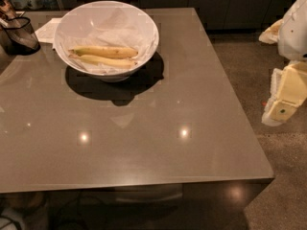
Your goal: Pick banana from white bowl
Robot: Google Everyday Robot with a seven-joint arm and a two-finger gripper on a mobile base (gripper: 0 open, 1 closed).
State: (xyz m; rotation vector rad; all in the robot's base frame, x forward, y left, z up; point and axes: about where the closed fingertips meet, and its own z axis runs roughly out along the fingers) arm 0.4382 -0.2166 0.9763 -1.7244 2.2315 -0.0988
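Note:
The white bowl stands at the back left of the grey table and is lined with crumpled white paper. Two bananas lie side by side in it. The banana is the far one, deeper yellow with a greenish tinge and a dark tip. A paler yellow banana lies just in front of it, touching it. My gripper hangs off the table's right side, over the floor, far from the bowl and holding nothing that I can see.
A dark mesh basket stands at the table's left edge, next to the bowl. A white paper sheet lies behind it. The table ends at the front and right, with speckled floor beyond.

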